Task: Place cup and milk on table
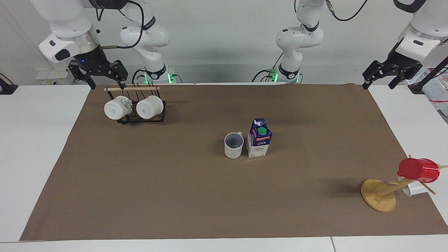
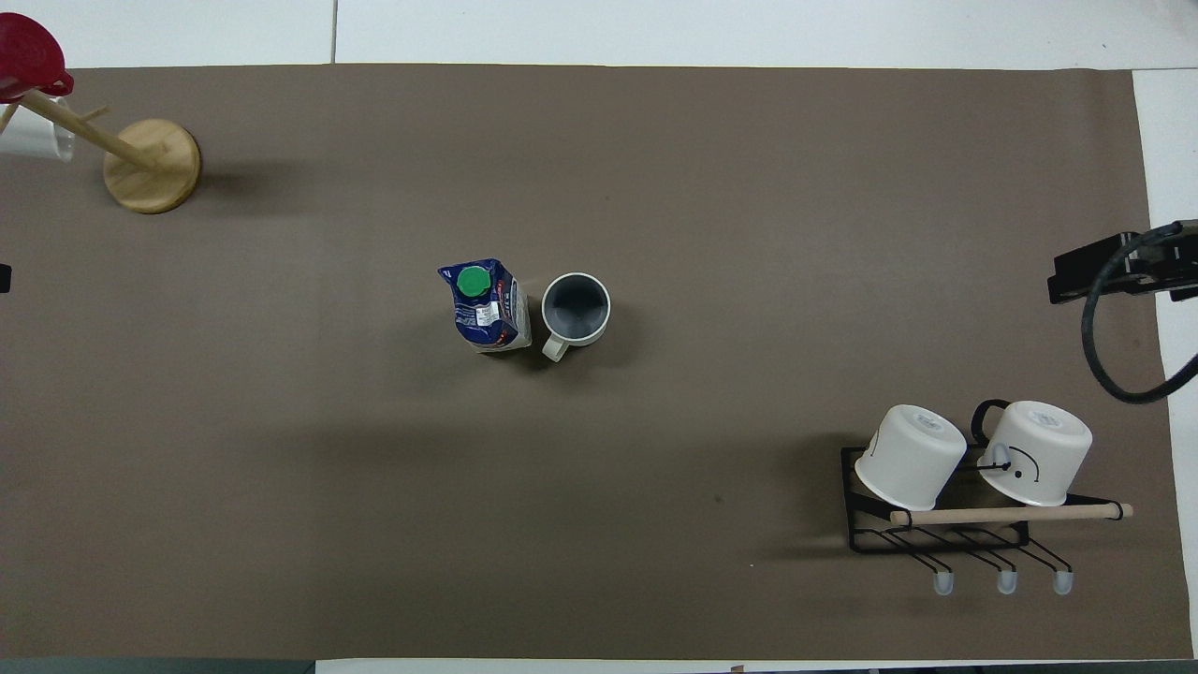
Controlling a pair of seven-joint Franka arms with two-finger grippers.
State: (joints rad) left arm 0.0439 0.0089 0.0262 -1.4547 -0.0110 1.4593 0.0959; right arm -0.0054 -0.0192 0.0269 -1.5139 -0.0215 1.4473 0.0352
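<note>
Rack (image 1: 140, 105): one, black wire with a wooden rail, nearest the robots at the right arm's end; carries two white mugs (image 1: 117, 107) tipped on their sides, likely parked there for storage.
Right gripper (image 1: 99, 71): raised over the table edge just beside the rack, fingers spread, holding nothing; waiting.
Left gripper (image 1: 389, 71): raised over the paper's corner at the left arm's end, fingers spread, holding nothing; only a sliver at the overhead frame's edge.
Cup (image 1: 233, 145): one, cream with a grey-blue inside, upright mid-table, handle turned toward the robots; touching or nearly touching the carton.
Milk (image 1: 259, 138): one blue-and-white carton with a green cap, upright beside the cup, toward the left arm's end.
Table (image 1: 175, 196): brown paper under both; placing judged done, with both grippers pulled clear.
Wooden stand (image 1: 379, 194): one, farthest out, at the left arm's end; holds one red cup (image 1: 418, 170) on a peg, with one white cup partly hidden beneath.
</note>
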